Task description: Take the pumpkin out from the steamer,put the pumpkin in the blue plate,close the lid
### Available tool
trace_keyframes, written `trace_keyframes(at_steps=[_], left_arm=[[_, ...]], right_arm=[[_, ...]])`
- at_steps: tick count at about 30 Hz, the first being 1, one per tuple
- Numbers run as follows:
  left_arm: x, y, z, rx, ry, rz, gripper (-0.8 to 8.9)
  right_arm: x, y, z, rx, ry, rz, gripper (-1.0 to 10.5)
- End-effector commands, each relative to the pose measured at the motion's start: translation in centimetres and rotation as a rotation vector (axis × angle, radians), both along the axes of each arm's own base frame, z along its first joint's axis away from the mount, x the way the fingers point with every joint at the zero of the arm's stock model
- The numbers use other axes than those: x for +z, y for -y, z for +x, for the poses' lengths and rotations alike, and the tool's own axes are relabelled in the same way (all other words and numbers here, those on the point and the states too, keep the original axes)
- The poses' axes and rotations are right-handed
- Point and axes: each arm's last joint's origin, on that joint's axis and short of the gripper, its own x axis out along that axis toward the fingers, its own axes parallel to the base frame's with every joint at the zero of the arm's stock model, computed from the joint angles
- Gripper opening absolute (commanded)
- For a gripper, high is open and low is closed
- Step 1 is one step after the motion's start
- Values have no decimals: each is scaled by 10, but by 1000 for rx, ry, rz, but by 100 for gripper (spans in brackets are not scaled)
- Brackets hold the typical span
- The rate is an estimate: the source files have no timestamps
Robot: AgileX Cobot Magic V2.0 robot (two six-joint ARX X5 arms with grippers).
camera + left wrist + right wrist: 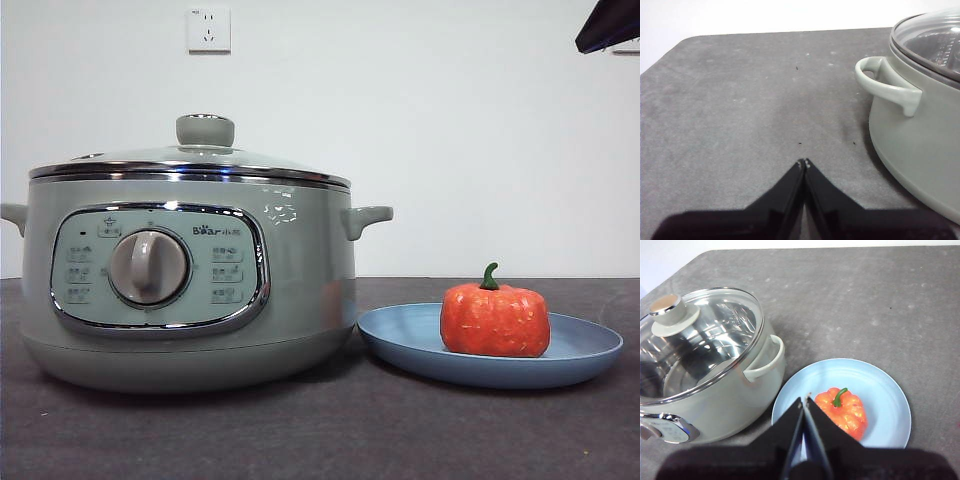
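White wall with a pale socket plate [208,29] backs a dark grey, felt-like tabletop [330,430] on which everything stands. Toward the left side of the front view sits the steamer [190,285], a large round sage-green electric pot with a chrome-framed control panel, a grey dial and small side handles. Its round glass lid [190,165], edged in shiny chrome and topped by a stubby pale green knob, rests squarely on the pot's rim. Just beside the pot lies the wide, shallow, matte light-blue plate [575,355], its edge almost against the pot's base. The small squat orange-red toy pumpkin [495,320] with its curved green stem stands upright on that plate, somewhat off centre. The left gripper [804,163] hangs above bare tabletop next to the pot's handle, its two black jaws pressed together with nothing between them. The right gripper [805,400] hangs above the plate, well above the pumpkin and off to its right, jaws likewise closed tip to tip and empty.
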Motion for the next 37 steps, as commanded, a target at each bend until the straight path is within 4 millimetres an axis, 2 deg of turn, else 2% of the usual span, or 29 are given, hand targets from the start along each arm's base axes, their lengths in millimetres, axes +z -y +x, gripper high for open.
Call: trace_keyframes(at_steps=[1,13,16,20,23,25,29,33,37], left_arm=[[-5,0,0,5,-16,-7,-3],[-5,0,0,5,-16,-7,-3],[-5,0,0,5,-16,-7,-3],[-5,0,0,5,-16,-7,-3],[-5,0,0,6,-17,-7,-3],[-5,0,0,6,-17,-7,-3],[-5,0,0,6,-17,-7,-3],[-5,0,0,6,-17,-7,-3],[-5,0,0,6,-17,-7,-3]], right_arm=[[-2,0,0,-6,-7,4,0],[-2,0,0,-5,-5,1,0],[-3,1,-1,38,30,-86,0],[-1,18,-15,3,122,-198,0],[-6,34,-24,-40,235,-159,0],[-18,44,-28,-68,317,-108,0],[-57,58,-30,-146,436,-74,0],[-97,61,-28,-131,418,-67,0],[-125,61,-22,-130,357,-77,0]])
